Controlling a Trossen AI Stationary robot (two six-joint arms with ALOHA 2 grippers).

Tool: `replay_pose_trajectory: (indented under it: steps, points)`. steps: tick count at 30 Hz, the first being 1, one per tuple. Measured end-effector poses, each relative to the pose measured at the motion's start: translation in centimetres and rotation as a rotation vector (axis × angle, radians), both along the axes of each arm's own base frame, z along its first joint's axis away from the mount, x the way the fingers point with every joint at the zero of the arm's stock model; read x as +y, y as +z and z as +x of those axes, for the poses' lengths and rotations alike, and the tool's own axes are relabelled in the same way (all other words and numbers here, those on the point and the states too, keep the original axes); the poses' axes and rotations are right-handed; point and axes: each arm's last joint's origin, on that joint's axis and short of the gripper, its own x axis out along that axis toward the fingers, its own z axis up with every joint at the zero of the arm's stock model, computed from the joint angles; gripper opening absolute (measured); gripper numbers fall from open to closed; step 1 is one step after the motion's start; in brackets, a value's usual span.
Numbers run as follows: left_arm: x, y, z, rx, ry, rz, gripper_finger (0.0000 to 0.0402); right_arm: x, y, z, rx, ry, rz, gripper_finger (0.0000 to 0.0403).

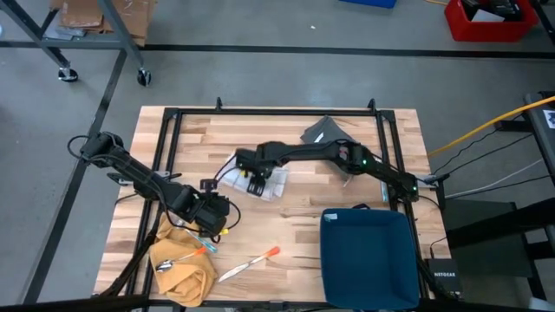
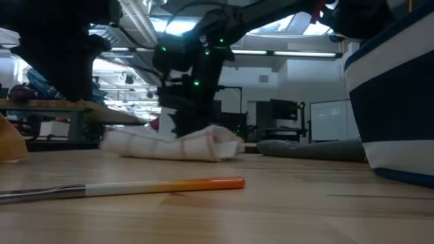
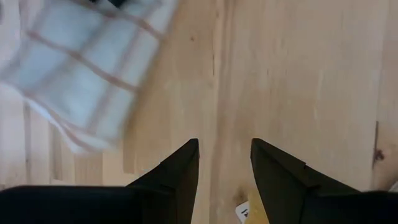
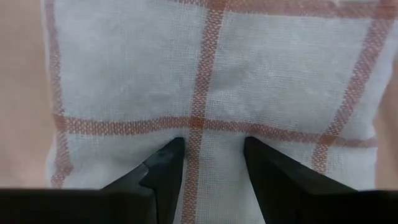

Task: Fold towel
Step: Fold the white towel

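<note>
Starting at the left of the towel (image 1: 260, 180), a white cloth with thin orange checks lying bunched near the middle of the table (image 1: 286, 139): a mustard cloth (image 1: 184, 264) with a spoon (image 1: 173, 260) on it sits well off toward the near left corner. The left gripper (image 1: 227, 215) hangs just beside the towel's near left edge, jaws parted over bare wood, holding nothing. The right gripper (image 4: 208, 163) is down on the towel itself (fingers apart, tips pressed into the fabric). Right of the towel stands a dark blue bin (image 1: 368, 256).
</note>
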Motion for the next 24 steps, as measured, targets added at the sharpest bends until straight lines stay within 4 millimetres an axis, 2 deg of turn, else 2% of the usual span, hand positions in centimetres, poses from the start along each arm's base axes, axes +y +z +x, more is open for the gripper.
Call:
replay_pose_trajectory:
  steps: [5, 9, 16, 21, 24]
  points:
    - [0.0, 0.0, 0.0, -0.002, 0.004, 0.000, 0.0138, -1.9, -0.2, -2.0, 0.178, -0.063, 0.028, 0.0177]
    - [0.0, 0.0, 0.0, 0.000, -0.008, 0.006, 0.0138, -2.4, -0.3, -3.1, 0.276, -0.078, 0.048, 0.0177]
    - [0.9, 0.2, 0.4, -0.097, 0.093, 0.125, 0.0138, -2.5, -0.3, -3.2, 0.280, -0.076, 0.067, 0.0177]
    - [1.8, 0.3, 0.9, -0.099, 0.128, 0.139, 0.0138, -2.5, 1.4, -2.6, 0.254, -0.073, 0.094, 0.0177]
    - [2.4, 0.4, 1.0, -0.093, 0.130, 0.147, 0.0138, -2.5, 3.7, -1.7, 0.173, -0.054, 0.092, 0.0177]
